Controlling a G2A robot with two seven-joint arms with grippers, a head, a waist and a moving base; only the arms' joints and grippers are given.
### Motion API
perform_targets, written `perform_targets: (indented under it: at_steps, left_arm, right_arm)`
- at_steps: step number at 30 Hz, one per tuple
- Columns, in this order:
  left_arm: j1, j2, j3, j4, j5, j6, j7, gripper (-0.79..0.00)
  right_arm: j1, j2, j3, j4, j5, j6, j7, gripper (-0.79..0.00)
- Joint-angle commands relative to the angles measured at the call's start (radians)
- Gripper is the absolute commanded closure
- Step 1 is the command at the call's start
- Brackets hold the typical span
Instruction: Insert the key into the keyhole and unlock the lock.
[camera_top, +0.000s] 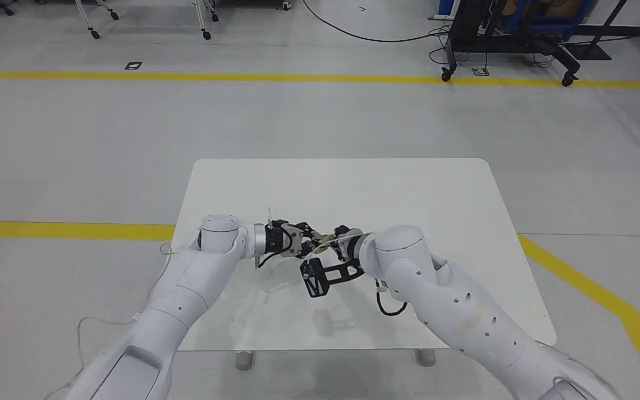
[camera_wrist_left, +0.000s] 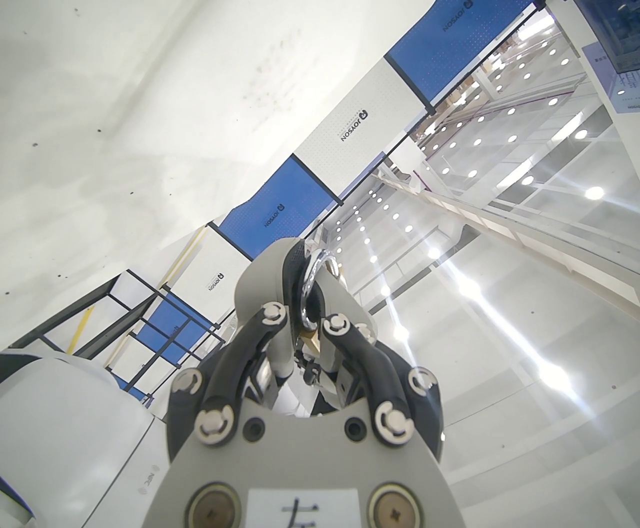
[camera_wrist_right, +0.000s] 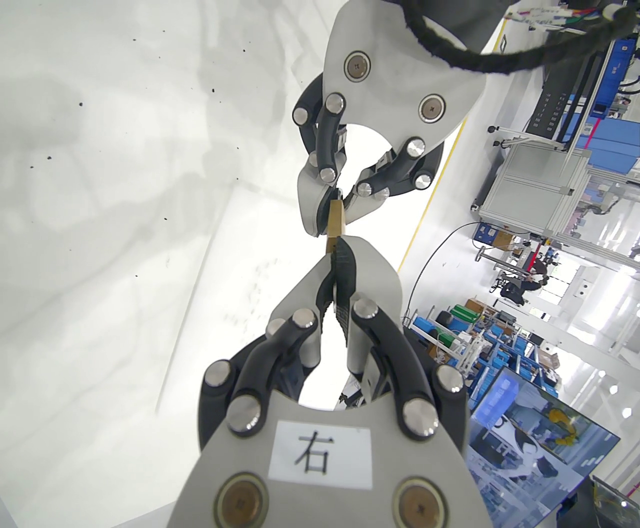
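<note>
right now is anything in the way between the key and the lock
Nothing visible. The right gripper, jaws shut on the key, holds it right against the brass lock, which is clamped in the left gripper. The keyhole itself is hidden.

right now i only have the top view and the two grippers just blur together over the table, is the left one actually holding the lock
observer: Yes. In the left wrist view the left gripper is shut on the lock, with its silver shackle showing between the fingers.
operator: and the right one, has it got the key
observer: The right wrist view shows the right gripper shut. The short brass piece at its tips is the lock's body; the key is apparently mostly hidden between its fingers.
operator: shackle popped yet
observer: The left gripper's fingers cover the shackle's ends, so I cannot tell.
</note>
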Motion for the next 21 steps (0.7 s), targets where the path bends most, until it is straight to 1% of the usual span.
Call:
perform_targets:
  at_steps: [1, 2, 3, 4, 5, 6, 7, 9, 14, 19, 21]
  left_arm:
    - [0.000, 0.000, -0.001, 0.001, -0.001, -0.001, -0.001, 0.000]
    - [0.000, 0.001, -0.001, 0.001, -0.001, -0.002, -0.001, 0.000]
    - [0.000, 0.001, -0.001, 0.001, 0.000, -0.002, 0.000, 0.000]
    - [0.000, 0.001, 0.000, 0.001, 0.000, -0.002, 0.001, 0.000]
    - [0.000, 0.001, 0.000, 0.001, -0.001, -0.002, 0.001, 0.000]
    - [0.000, 0.001, 0.000, 0.001, -0.001, -0.002, 0.001, 0.000]
    - [0.000, 0.001, 0.000, 0.001, -0.001, -0.002, 0.001, 0.000]
    - [0.000, 0.001, -0.001, 0.002, -0.002, -0.004, 0.003, 0.000]
    - [0.000, 0.001, -0.002, 0.002, -0.006, -0.005, 0.008, 0.000]
    - [0.002, 0.002, -0.005, 0.002, -0.010, -0.010, 0.012, 0.000]
    - [0.002, 0.002, -0.007, 0.003, -0.012, -0.011, 0.016, 0.000]
  right_arm:
    - [-0.001, 0.000, 0.009, -0.007, 0.007, 0.000, 0.002, 0.000]
    - [-0.003, 0.001, 0.014, -0.010, 0.009, 0.000, 0.005, -0.105]
    - [-0.006, 0.001, 0.020, -0.014, 0.012, 0.002, 0.007, -0.332]
    - [-0.009, 0.002, 0.025, -0.019, 0.017, 0.003, 0.006, -0.425]
    - [-0.012, 0.003, 0.031, -0.023, 0.021, 0.003, 0.007, -0.499]
    - [-0.016, 0.003, 0.036, -0.027, 0.024, 0.003, 0.007, -0.619]
    - [-0.019, 0.004, 0.040, -0.031, 0.026, 0.004, 0.008, -0.702]
    - [-0.026, 0.006, 0.051, -0.041, 0.032, 0.005, 0.006, -0.785]
    - [-0.052, 0.012, 0.097, -0.073, 0.061, 0.023, -0.002, -0.785]
    - [-0.102, 0.026, 0.172, -0.117, 0.086, 0.048, 0.003, -0.785]
    - [-0.102, 0.026, 0.172, -0.117, 0.086, 0.048, 0.003, -0.785]
